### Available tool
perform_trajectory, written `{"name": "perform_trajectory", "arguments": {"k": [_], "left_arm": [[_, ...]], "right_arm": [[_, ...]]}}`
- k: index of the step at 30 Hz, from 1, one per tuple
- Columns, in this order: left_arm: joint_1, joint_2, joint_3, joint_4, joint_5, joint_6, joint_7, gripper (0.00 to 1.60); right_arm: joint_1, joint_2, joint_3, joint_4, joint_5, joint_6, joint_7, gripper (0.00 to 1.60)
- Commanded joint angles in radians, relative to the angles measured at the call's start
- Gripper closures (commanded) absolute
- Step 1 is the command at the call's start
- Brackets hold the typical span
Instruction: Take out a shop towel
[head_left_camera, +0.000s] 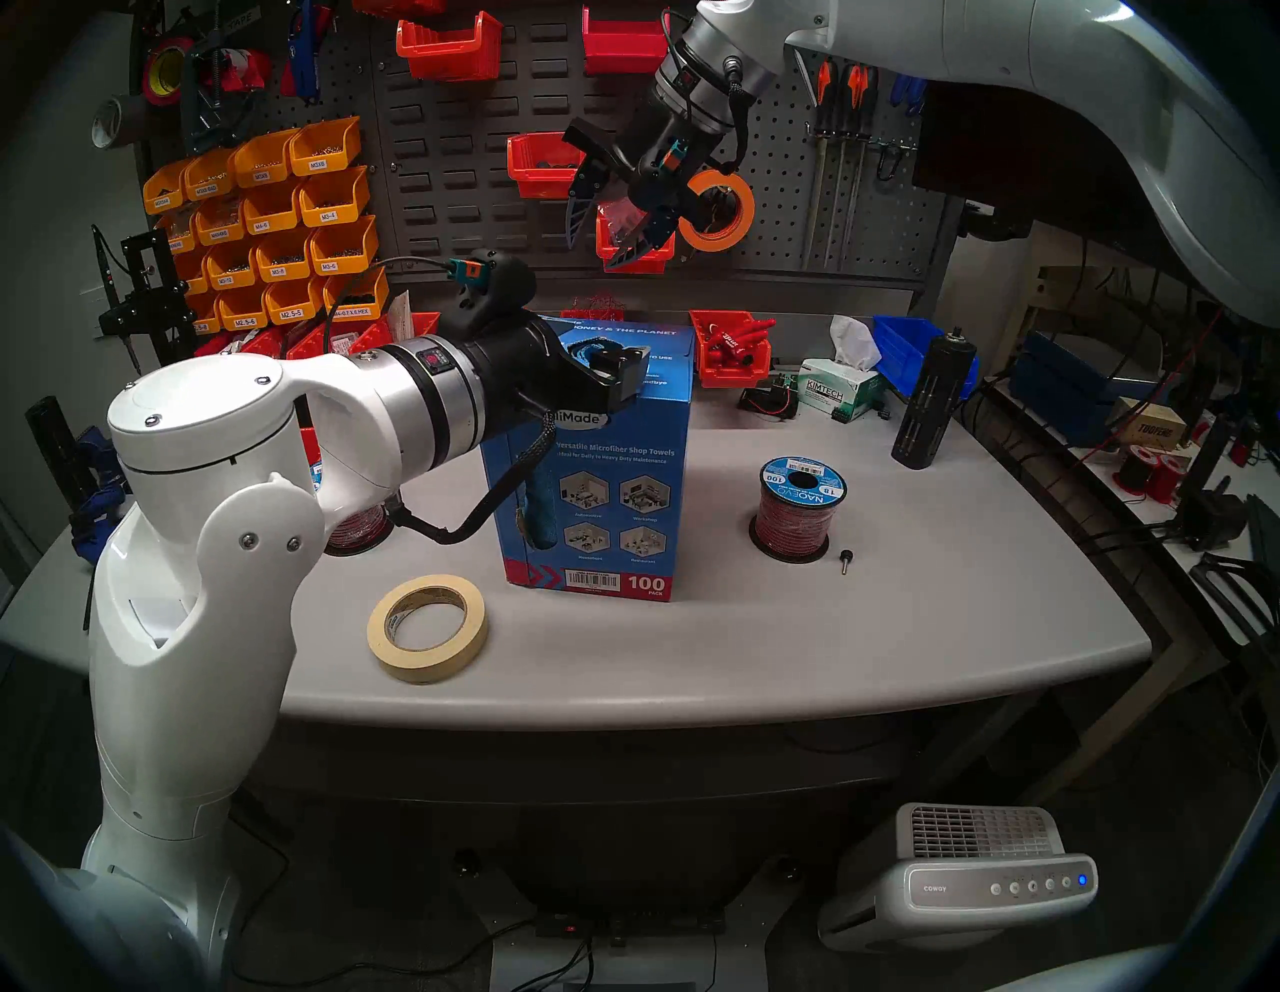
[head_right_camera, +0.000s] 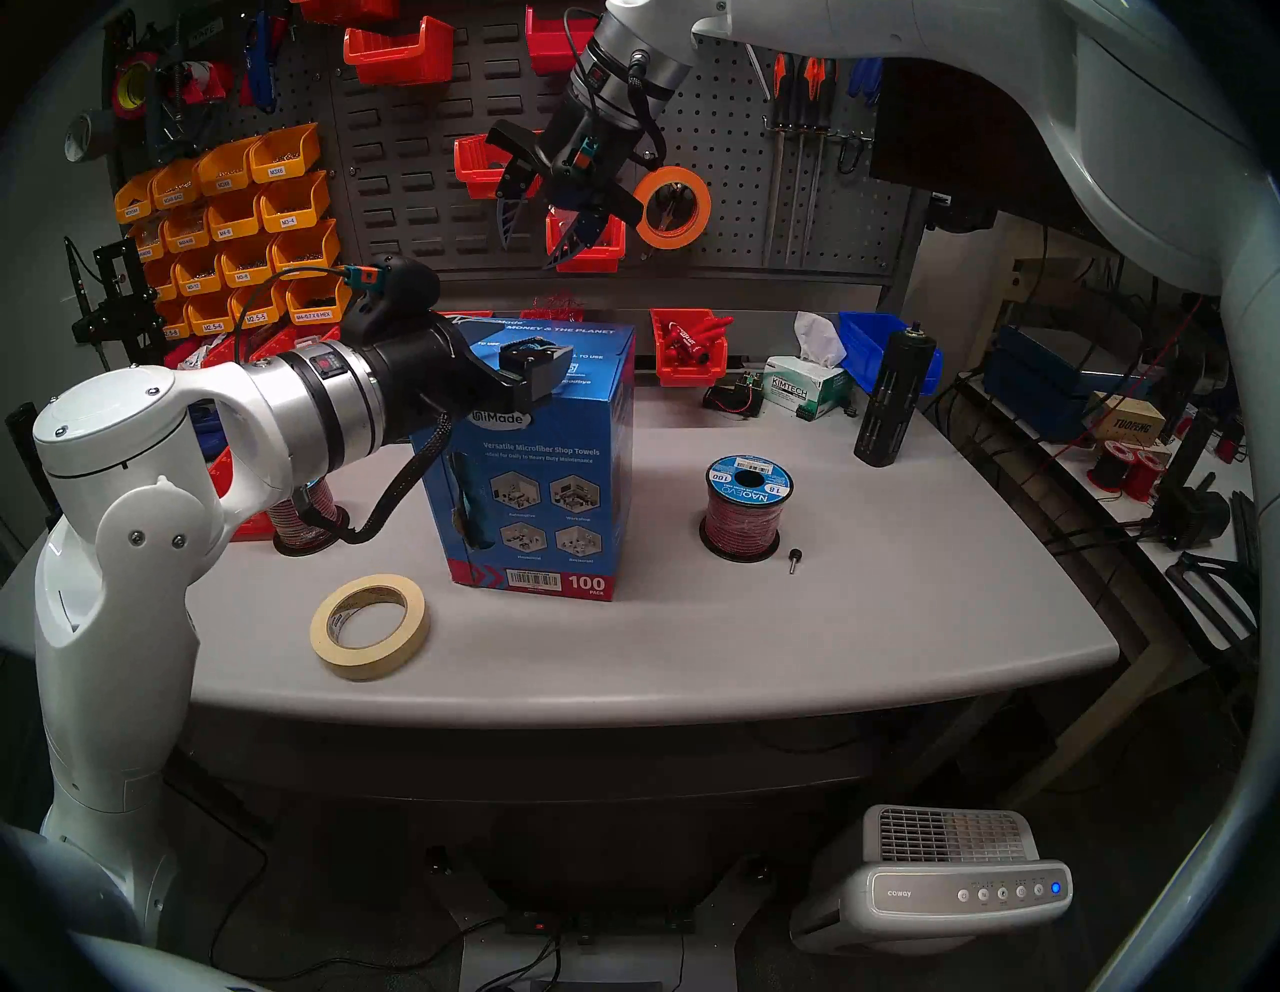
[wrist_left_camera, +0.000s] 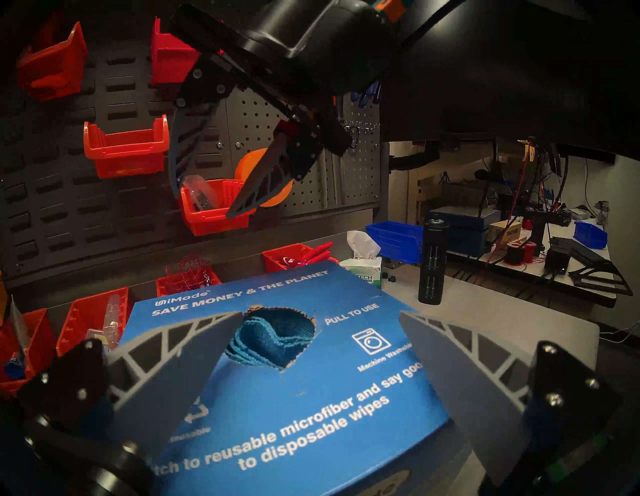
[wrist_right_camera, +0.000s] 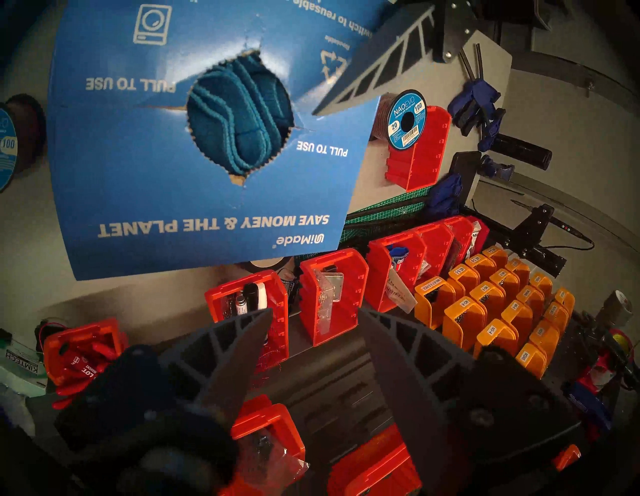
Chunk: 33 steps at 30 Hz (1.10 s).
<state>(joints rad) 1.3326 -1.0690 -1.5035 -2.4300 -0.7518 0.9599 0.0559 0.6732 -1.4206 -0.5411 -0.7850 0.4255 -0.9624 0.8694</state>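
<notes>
The blue carton (head_left_camera: 609, 485) stands upright in the middle of the grey table (head_left_camera: 900, 623). The shop towel (wrist_left_camera: 273, 341) shows as bunched blue cloth in the torn round hole of the carton's top, and appears again in the right wrist view (wrist_right_camera: 239, 114). My left gripper (wrist_left_camera: 320, 313) lies open just over the carton top, its fingers (wrist_left_camera: 194, 350) spread to either side of the hole, gripping nothing. My right gripper (head_left_camera: 599, 246) hangs high above the carton in front of the pegboard. Its fingers (wrist_right_camera: 242, 350) are apart with nothing between them.
A masking tape roll (head_left_camera: 427, 629) lies front left. A red wire spool (head_left_camera: 796, 506) and a small black knob (head_left_camera: 845, 558) sit right of the carton. At the back are red bins (head_left_camera: 734, 350), a Kimtech carton (head_left_camera: 834, 395) and a black cylinder (head_left_camera: 931, 402).
</notes>
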Motion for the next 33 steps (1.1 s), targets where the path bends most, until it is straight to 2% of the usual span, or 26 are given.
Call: {"name": "perform_trajectory", "arguments": {"k": [1,12,14,17,33], "left_arm": [[-0.056,0.010,-0.067,-0.007,0.019,-0.009,0.022,0.00],[-0.070,0.032,-0.129,0.018,0.043,-0.005,0.053,0.00],[-0.070,0.036,-0.137,0.022,0.045,-0.005,0.057,0.00],[-0.070,0.040,-0.145,0.027,0.049,-0.004,0.062,0.00],[-0.057,0.055,-0.153,0.033,0.053,-0.001,0.074,0.00]], "right_arm": [[0.070,0.013,0.003,-0.008,0.018,0.003,0.052,0.51],[0.085,0.017,-0.010,-0.027,0.048,0.003,0.053,0.56],[0.087,0.018,-0.014,-0.033,0.053,0.003,0.055,0.63],[0.091,0.020,-0.019,-0.042,0.061,0.003,0.055,0.54],[0.108,0.035,-0.047,-0.087,0.111,0.003,0.055,0.54]]}}
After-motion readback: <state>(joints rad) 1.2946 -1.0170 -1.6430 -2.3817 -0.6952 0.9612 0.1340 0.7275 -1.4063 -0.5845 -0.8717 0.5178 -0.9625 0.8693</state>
